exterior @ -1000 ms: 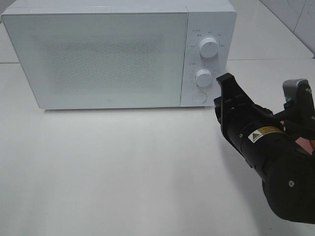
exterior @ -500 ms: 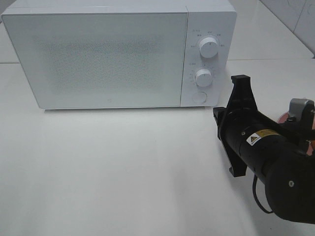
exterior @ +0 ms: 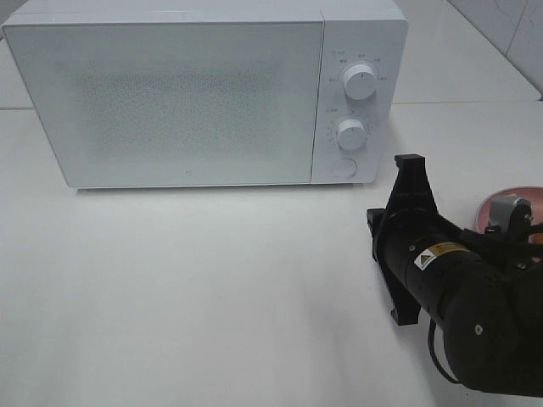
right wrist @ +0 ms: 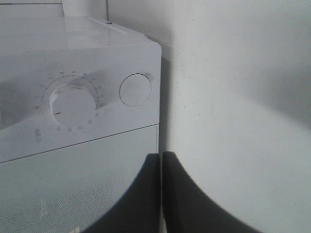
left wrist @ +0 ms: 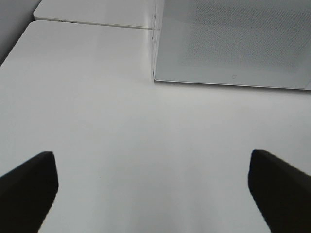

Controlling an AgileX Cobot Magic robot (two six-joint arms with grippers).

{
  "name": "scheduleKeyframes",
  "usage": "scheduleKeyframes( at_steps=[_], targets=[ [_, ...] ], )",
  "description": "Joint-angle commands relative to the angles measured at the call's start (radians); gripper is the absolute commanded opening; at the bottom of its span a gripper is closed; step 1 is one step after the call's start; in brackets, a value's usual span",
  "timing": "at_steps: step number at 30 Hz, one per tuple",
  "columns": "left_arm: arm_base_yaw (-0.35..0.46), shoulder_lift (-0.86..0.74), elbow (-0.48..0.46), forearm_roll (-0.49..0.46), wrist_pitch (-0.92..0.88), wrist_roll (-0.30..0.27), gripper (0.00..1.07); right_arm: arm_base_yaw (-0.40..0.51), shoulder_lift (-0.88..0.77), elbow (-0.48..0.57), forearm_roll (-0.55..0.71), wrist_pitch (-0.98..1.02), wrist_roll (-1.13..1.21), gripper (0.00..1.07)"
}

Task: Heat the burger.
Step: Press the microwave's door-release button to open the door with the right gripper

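As its jaws are sitting pressed together and empty, the right gripper (right wrist: pixel 160 158) is facing the round button (right wrist: pixel 135 90) on the microwave (exterior: pixel 170 93), likely calling for a square, centred push.

White matte tabletop (exterior: pixel 212 280) across nearly the whole high view, with a straight seam (exterior: pixel 458 103) between it and a second white slab behind. White microwave (exterior: pixel 170 93) near the back, door shut, a thin shadow along its front foot. White tiled wall (exterior: pixel 513 25) with grey grout lines in the far right corner. Soft, even light, a faint sheen on the rear slab. In the left wrist view, plain grey beyond the table's rounded corner, too blurred to name.
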Motion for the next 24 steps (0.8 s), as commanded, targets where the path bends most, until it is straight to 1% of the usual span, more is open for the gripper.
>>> scheduleKeyframes(
  at_steps=[1, 3, 4, 5, 6, 8, 11, 13, 14, 16, 24],
  targets=[
    [0.002, -0.020, 0.002, -0.007, -0.008, -0.007, 1.00, -0.003, 0.032, -0.024, -0.014, -0.024, 0.031, 0.00],
    [0.002, -0.020, 0.002, -0.007, -0.008, -0.007, 1.00, -0.004, 0.051, -0.043, -0.025, -0.027, 0.033, 0.00],
    [0.002, -0.020, 0.002, -0.007, -0.008, -0.007, 1.00, -0.013, 0.060, -0.051, -0.032, -0.027, 0.035, 0.00],
    [0.002, -0.020, 0.002, -0.007, -0.008, -0.007, 1.00, -0.036, 0.079, -0.069, -0.074, -0.020, 0.042, 0.00],
    [0.002, -0.020, 0.002, -0.007, -0.008, -0.007, 1.00, -0.036, 0.079, -0.069, -0.074, -0.020, 0.042, 0.00],
    [0.002, -0.020, 0.002, -0.007, -0.008, -0.007, 1.00, -0.070, 0.089, -0.095, -0.107, -0.013, 0.052, 0.00],
    [0.002, -0.020, 0.002, -0.007, -0.008, -0.007, 1.00, -0.084, 0.093, -0.103, -0.120, -0.006, 0.051, 0.00],
    [0.002, -0.020, 0.002, -0.007, -0.008, -0.007, 1.00, -0.126, 0.111, -0.132, -0.164, 0.004, 0.050, 0.00],
    [0.002, -0.020, 0.002, -0.007, -0.008, -0.007, 1.00, -0.126, 0.111, -0.132, -0.164, 0.004, 0.050, 0.00],
    [0.002, -0.020, 0.002, -0.007, -0.008, -0.007, 1.00, -0.157, 0.137, -0.152, -0.195, 0.001, 0.055, 0.00],
    [0.002, -0.020, 0.002, -0.007, -0.008, -0.007, 1.00, -0.189, 0.185, -0.203, -0.226, 0.001, 0.059, 0.00]
  ],
)
